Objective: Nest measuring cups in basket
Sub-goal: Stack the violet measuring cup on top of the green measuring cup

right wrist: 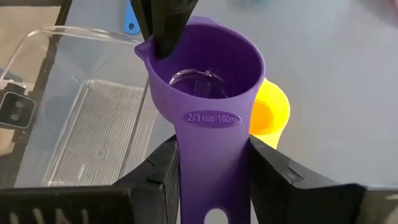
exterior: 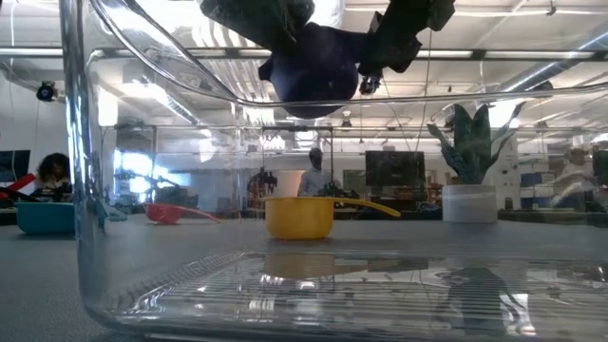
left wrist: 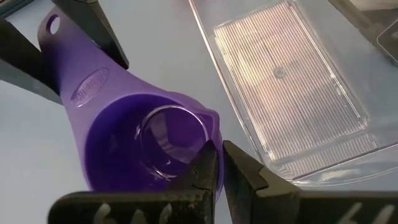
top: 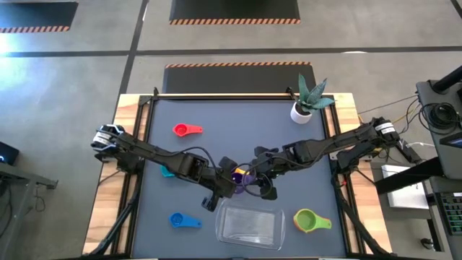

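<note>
The basket (top: pixel 250 225), a clear, ribbed-floor plastic tub at the near table edge, held no cups; most nesting remained undone. Just beyond it, raised off the table, the glossy purple cup (right wrist: pixel 205 81) was pinched at its rim by the clenched left gripper (left wrist: pixel 219 163) and flanked at its flat handle by the right gripper (right wrist: pixel 213 163) (fingers closing round it). The yellow cup (exterior: pixel 298 217) stood below; green (top: pixel 307 219), blue (top: pixel 183 220) and red (top: pixel 185 131) cups lay scattered.

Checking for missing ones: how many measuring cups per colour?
Red plastic measuring cup: 1
Teal plastic measuring cup: 1
Purple plastic measuring cup: 1
Yellow plastic measuring cup: 1
Blue plastic measuring cup: 1
Green plastic measuring cup: 1
Orange plastic measuring cup: 1
Total: 7
</note>
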Controlling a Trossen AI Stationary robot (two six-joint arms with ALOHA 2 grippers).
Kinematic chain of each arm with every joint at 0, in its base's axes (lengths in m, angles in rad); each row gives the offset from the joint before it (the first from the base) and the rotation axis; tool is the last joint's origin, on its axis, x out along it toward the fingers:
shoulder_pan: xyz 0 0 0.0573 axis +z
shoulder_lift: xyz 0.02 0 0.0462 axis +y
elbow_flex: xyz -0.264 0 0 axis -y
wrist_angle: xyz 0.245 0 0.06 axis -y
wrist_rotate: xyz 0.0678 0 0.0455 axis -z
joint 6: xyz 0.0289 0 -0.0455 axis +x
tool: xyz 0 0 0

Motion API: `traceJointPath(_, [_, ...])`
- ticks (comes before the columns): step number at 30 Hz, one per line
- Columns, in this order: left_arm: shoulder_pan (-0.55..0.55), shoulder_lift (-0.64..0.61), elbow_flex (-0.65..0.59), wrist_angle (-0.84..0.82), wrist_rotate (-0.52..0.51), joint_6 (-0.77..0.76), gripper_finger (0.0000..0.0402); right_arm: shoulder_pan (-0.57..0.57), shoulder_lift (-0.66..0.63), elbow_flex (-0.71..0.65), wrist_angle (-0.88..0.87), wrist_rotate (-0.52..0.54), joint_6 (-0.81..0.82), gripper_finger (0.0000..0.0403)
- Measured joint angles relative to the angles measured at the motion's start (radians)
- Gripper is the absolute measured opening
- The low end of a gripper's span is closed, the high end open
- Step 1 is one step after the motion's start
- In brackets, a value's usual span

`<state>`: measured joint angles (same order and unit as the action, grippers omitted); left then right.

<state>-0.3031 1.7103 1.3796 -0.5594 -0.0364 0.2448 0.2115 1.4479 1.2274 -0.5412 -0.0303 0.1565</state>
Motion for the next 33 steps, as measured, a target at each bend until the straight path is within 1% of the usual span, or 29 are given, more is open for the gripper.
traceJointPath(4, [0.003, 0.000, 0.000, 0.000, 0.001, -0.021, 0.0001, 0.000, 0.000, 0.000, -0.001, 0.000, -0.001, 0.0127])
traceJointPath(6, [0.005, 0.000, 0.000, 0.000, 0.001, -0.032, 0.0008, 0.000, 0.000, 0.000, -0.008, 0.002, -0.001, 0.0127])
traceJointPath(13, [0.010, 0.000, 0.000, -0.006, 0.003, -0.045, 0.0052, 0.000, 0.000, 0.000, -0.020, 0.008, -0.001, 0.0126])
traceJointPath(17, [0.011, 0.000, 0.000, -0.005, -0.003, -0.050, 0.0076, 0.000, 0.000, 0.000, -0.056, 0.043, -0.001, 0.0122])
traceJointPath(19, [0.013, 0.000, 0.000, -0.007, -0.007, -0.066, 0.0087, 0.000, 0.000, 0.000, -0.073, 0.060, 0.000, 0.0108])
traceJointPath(25, [0.019, 0.000, 0.000, -0.040, -0.003, -0.084, 0.0115, 0.000, 0.000, 0.000, -0.083, 0.060, 0.000, 0.0075])
traceJointPath(30, [0.024, -0.002, 0.000, -0.051, -0.004, -0.095, 0.0123, 0.000, 0.000, 0.000, -0.104, 0.060, 0.000, 0.0034])
traceJointPath(33, [0.025, -0.002, 0.000, -0.051, -0.004, -0.097, 0.0123, 0.000, -0.003, 0.000, -0.124, 0.060, 0.003, 0.0020])
